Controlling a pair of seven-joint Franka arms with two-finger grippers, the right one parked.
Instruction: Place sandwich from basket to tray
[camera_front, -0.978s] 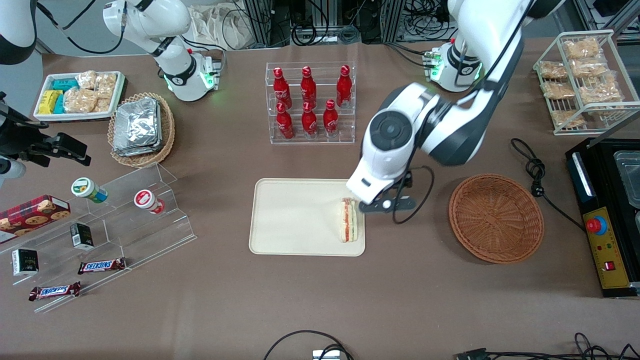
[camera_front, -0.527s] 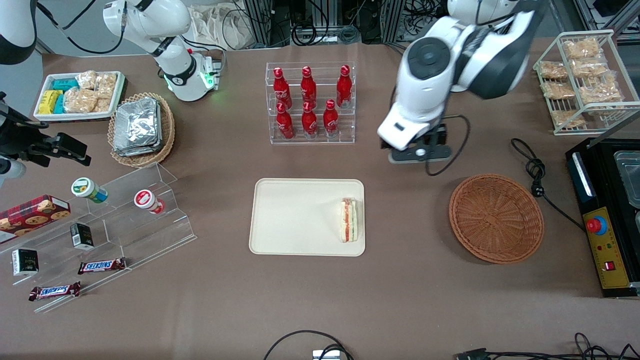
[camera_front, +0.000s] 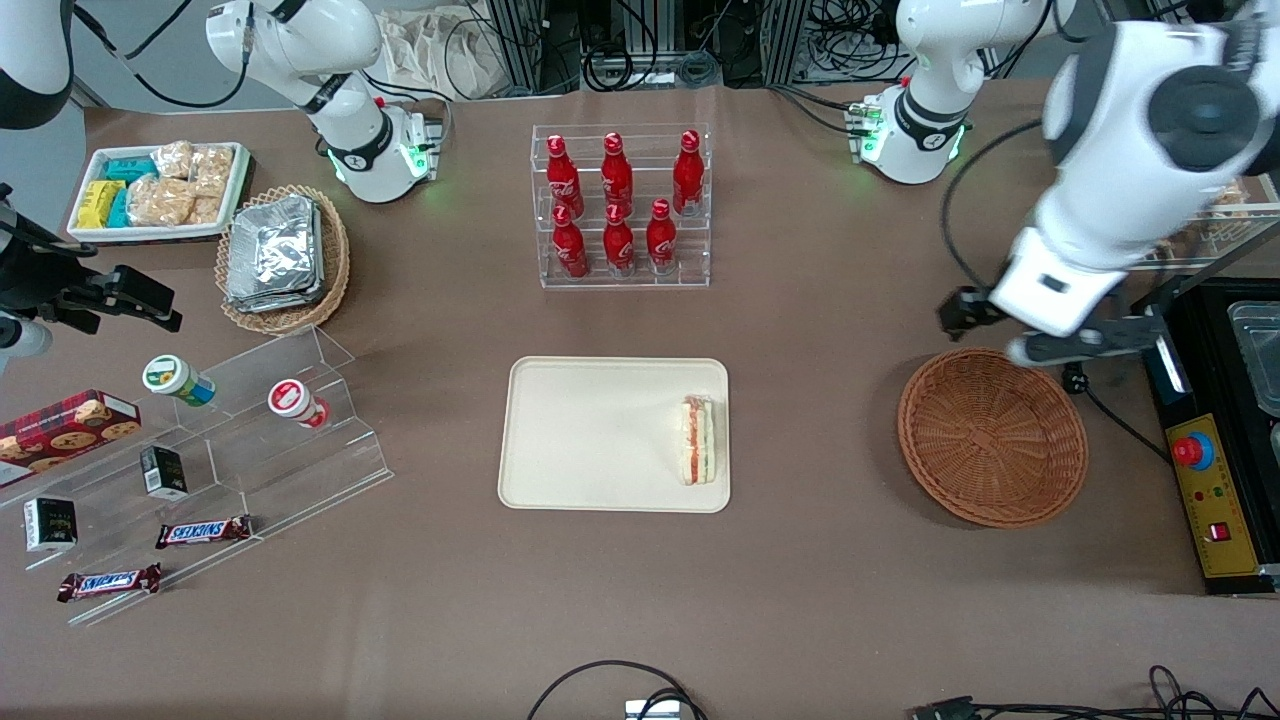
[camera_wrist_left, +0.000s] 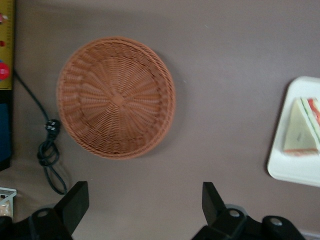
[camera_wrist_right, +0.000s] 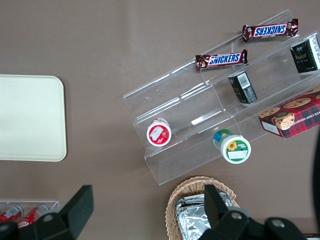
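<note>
The sandwich (camera_front: 697, 440), a pale bread wedge with orange-red and green layers, lies on the cream tray (camera_front: 590, 435) close to the rim nearest the basket. The reddish-brown wicker basket (camera_front: 992, 436) holds nothing. In the left wrist view the basket (camera_wrist_left: 116, 97), the sandwich (camera_wrist_left: 302, 131) and a corner of the tray (camera_wrist_left: 295, 172) show far below. My left gripper (camera_wrist_left: 144, 194) is open with only bare table between its fingers. Its wrist (camera_front: 1050, 290) hangs high over the basket's rim that lies farther from the front camera.
A black cable with plug (camera_front: 1070, 345) lies beside the basket, next to a black control box (camera_front: 1210, 480). A clear rack of red bottles (camera_front: 620, 205) stands farther from the camera than the tray. An acrylic snack stand (camera_front: 250, 420) and a foil-pack basket (camera_front: 285, 255) sit toward the parked arm's end.
My left arm has left the tray's edge beside the sandwich, risen, and swung toward the working arm's end to above the basket. The sandwich stays on the tray.
</note>
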